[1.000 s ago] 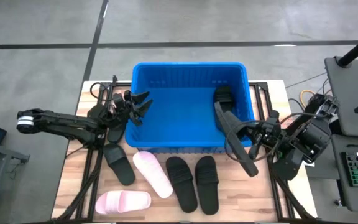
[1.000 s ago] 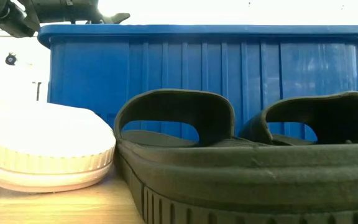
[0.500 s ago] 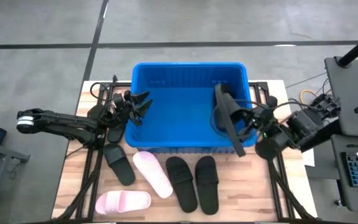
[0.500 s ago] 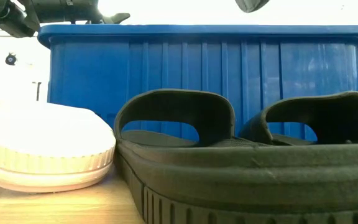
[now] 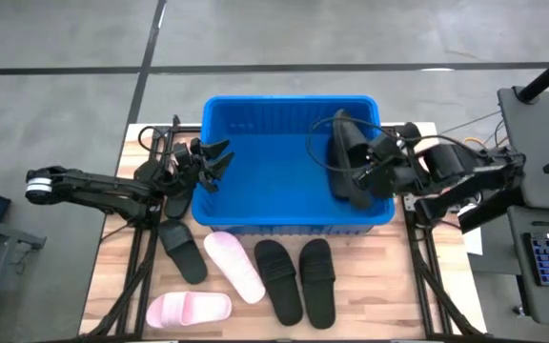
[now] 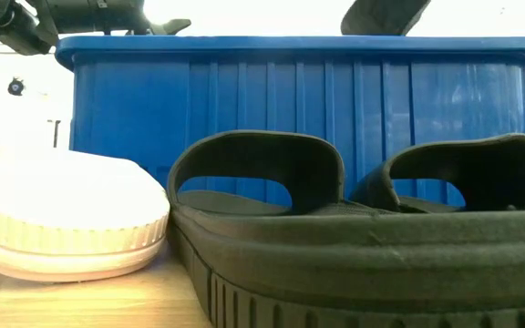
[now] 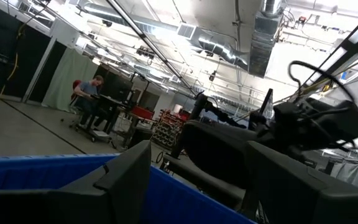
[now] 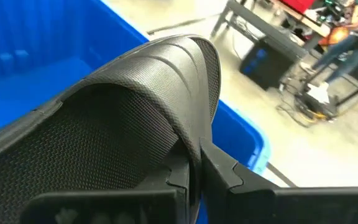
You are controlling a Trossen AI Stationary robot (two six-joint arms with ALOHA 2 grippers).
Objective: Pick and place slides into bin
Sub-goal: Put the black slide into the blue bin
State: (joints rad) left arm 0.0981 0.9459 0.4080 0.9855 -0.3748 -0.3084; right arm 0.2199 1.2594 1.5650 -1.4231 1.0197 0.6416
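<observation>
Right arm has swung in from beside the bin's near right corner; its right tool (image 5: pixel 368 174) now hangs over the right side of the bin (image 5: pixel 255 103), pinching a black slide (image 5: pixel 341 167) by the strap, as the right wrist view shows with the fingers pressed onto the strap edge. Bin, the largest item, sits at the far middle of the worktop (image 5: pixel 112 286). Inside it, at the right wall, a second black slide (image 5: pixel 343 143) appears to lie under the held one; I cannot separate them cleanly. Left tool (image 5: pixel 215 160) hovers at the bin's left rim, fingers spread and empty. In front of the bin's near wall five slides wait: a black one (image 5: pixel 181 251), a pink one (image 5: pixel 234 267), two black ones side by side (image 5: pixel 276 279) (image 5: pixel 317 277), and another pink one (image 5: pixel 189 308) nearest the front edge. Judgement: one placed, one ready to release, five left.
</observation>
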